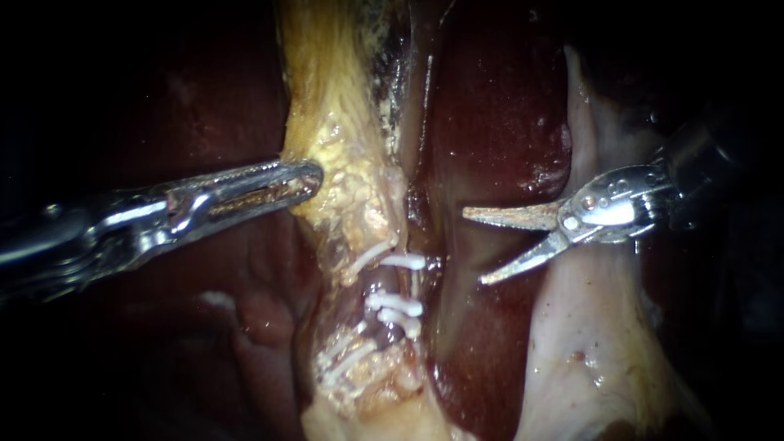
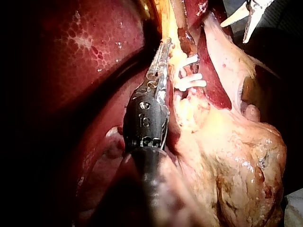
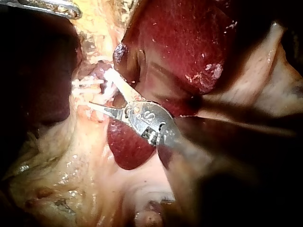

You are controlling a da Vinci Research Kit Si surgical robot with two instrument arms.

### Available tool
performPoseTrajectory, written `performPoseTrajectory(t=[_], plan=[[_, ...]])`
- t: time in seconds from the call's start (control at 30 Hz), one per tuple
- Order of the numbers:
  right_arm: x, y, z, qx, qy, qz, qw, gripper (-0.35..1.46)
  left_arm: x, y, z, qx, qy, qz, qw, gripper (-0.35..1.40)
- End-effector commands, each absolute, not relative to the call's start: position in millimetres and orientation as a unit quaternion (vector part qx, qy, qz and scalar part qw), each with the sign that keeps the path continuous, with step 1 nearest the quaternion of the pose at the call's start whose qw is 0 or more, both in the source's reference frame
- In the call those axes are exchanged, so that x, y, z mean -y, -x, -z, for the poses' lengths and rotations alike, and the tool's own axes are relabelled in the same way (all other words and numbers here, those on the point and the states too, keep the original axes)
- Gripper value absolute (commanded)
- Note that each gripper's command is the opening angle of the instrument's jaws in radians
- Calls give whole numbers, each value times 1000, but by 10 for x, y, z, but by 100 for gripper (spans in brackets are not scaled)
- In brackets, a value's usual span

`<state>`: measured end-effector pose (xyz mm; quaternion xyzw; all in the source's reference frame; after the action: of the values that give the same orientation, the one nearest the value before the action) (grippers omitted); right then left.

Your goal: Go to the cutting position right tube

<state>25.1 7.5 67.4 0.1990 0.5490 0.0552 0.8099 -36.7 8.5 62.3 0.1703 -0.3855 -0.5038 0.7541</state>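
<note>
A yellowish band of tissue runs down the middle of the endoscope view. Lower down it narrows to a tube crossed by several white clips. My left instrument comes in from the left, its jaws shut on the band's edge above the clips. My right instrument has two blades that stand open. They point left at the clipped stretch from a short way to its right, touching nothing. The right wrist view shows the blade tips just short of the clips.
Dark red liver lies behind and between the tube and the blades. A pale flap of tissue hangs under my right instrument. In the left wrist view, lumpy yellow tissue spreads beside my left instrument.
</note>
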Motion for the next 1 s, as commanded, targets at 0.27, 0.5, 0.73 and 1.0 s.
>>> performPoseTrajectory(t=[0.27,0.5,0.73,1.0], plan=[[-69,-250,-681,-551,-214,-60,805,143,-86,361,-613,385,-173,503,754,-35],[-45,-251,-704,-498,-292,-90,811,118,-101,338,-584,387,-172,507,750,-35],[-22,-255,-728,-467,-345,-109,807,86,-114,317,-558,395,-162,516,742,-35],[-18,-265,-731,-457,-363,-122,803,74,-114,312,-547,396,-162,518,741,-35]])
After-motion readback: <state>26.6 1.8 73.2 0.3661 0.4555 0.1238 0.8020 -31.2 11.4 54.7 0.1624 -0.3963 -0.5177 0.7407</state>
